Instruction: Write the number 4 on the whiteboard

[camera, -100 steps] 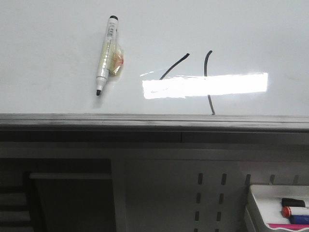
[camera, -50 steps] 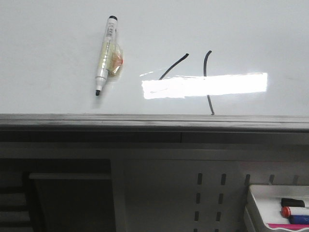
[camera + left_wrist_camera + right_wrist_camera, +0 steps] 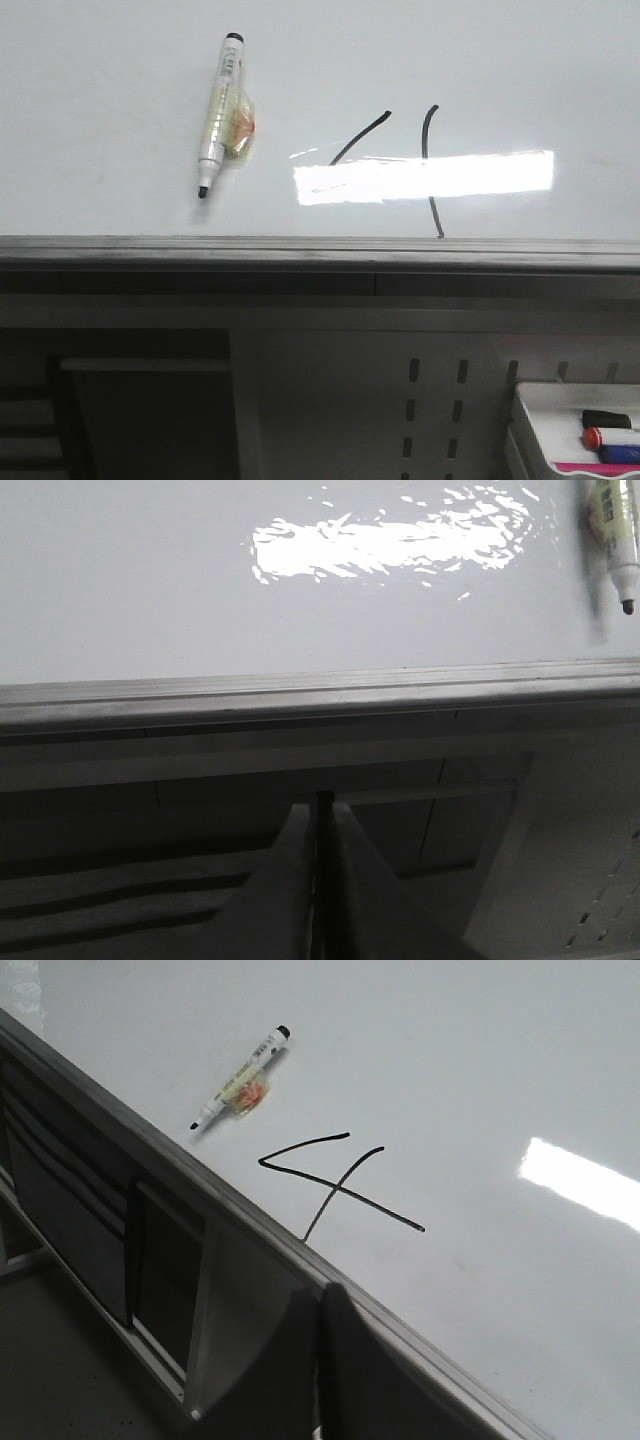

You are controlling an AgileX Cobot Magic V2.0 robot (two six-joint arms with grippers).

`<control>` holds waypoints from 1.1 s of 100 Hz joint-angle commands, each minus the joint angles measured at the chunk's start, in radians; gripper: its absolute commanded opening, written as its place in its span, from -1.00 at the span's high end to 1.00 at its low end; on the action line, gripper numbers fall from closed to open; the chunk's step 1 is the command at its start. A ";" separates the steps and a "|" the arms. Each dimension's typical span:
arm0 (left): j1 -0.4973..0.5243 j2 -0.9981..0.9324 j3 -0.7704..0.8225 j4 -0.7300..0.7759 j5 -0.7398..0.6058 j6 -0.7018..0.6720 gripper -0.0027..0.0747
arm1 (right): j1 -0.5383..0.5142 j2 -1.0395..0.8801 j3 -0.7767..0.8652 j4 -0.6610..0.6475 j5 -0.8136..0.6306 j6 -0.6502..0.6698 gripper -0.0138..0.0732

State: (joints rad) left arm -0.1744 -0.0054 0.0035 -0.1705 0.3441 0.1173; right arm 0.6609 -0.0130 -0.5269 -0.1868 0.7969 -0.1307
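- the number 4 (image 3: 335, 1182) is drawn in thin black strokes on the whiteboard (image 3: 100, 120), close to its grey edge rail (image 3: 320, 250).
- in the front view a bright reflection hides its horizontal stroke; the right wrist view shows all three lines joined.
- a marker pen (image 3: 218, 112) lies on the board, to the left of the figure and apart from it.
- left gripper (image 3: 320, 880): fingers pressed together, holding nothing.
- right gripper (image 3: 318, 1360): fingers pressed together, holding nothing.
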 commanded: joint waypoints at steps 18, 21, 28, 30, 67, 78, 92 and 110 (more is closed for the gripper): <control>0.003 -0.025 0.034 -0.002 -0.039 -0.012 0.98 | -0.005 0.009 -0.019 -0.012 -0.070 0.001 0.83; 0.003 -0.025 0.034 -0.002 -0.039 -0.012 0.98 | -0.005 0.009 -0.019 -0.012 -0.070 0.001 0.83; 0.003 -0.025 0.034 -0.002 -0.039 -0.012 0.98 | -0.005 0.009 -0.019 -0.012 -0.070 0.001 0.83; 0.003 -0.025 0.034 -0.002 -0.039 -0.012 0.98 | -0.005 0.009 -0.019 -0.012 -0.070 0.001 0.83; 0.003 -0.025 0.034 -0.002 -0.039 -0.012 0.98 | -0.005 0.009 -0.019 -0.012 -0.070 0.001 0.83; 0.003 -0.025 0.034 -0.002 -0.039 -0.012 0.98 | -0.024 0.007 0.001 -0.103 -0.069 0.001 0.83; 0.003 -0.025 0.034 -0.002 -0.039 -0.012 0.98 | -0.161 0.007 0.099 -0.134 -0.202 0.049 0.83; 0.003 -0.025 0.034 -0.002 -0.039 -0.012 0.98 | -0.401 0.007 0.324 0.055 -0.509 0.087 0.83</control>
State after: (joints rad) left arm -0.1744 -0.0054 0.0035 -0.1705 0.3464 0.1154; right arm 0.3557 -0.0130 -0.2834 -0.2235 0.5318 -0.0568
